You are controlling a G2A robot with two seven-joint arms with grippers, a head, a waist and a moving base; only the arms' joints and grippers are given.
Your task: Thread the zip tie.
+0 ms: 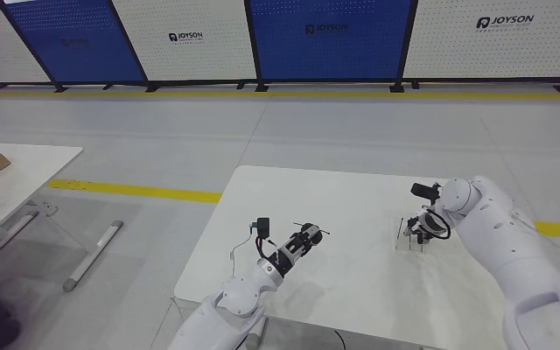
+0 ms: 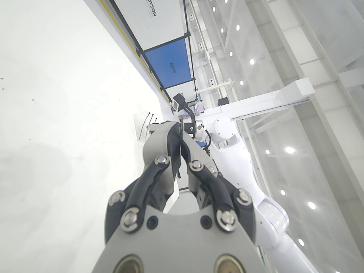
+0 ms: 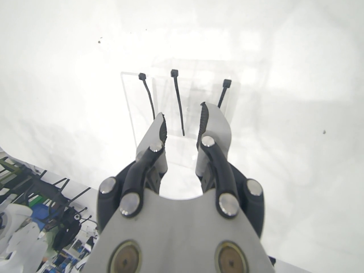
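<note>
My left gripper [image 1: 308,234] [image 2: 178,128] hovers over the front left part of the white table [image 1: 350,280], shut on a thin black zip tie [image 1: 322,231] that sticks out to both sides of the pads. My right gripper [image 1: 416,231] [image 3: 182,112] is open at a clear holder [image 1: 404,241] [image 3: 128,100] on the table's right side. Three black zip ties stand in that holder with their heads away from the wrist. The middle zip tie [image 3: 177,100] lies in line with the gap between the open fingers. The outer zip ties [image 3: 148,92] [image 3: 223,93] flank them.
The holder with its zip ties [image 2: 146,123] is seen far off past the left fingers. A second white table [image 1: 26,171] stands at the far left across the floor. Blue and white pegboard panels [image 1: 332,39] line the back.
</note>
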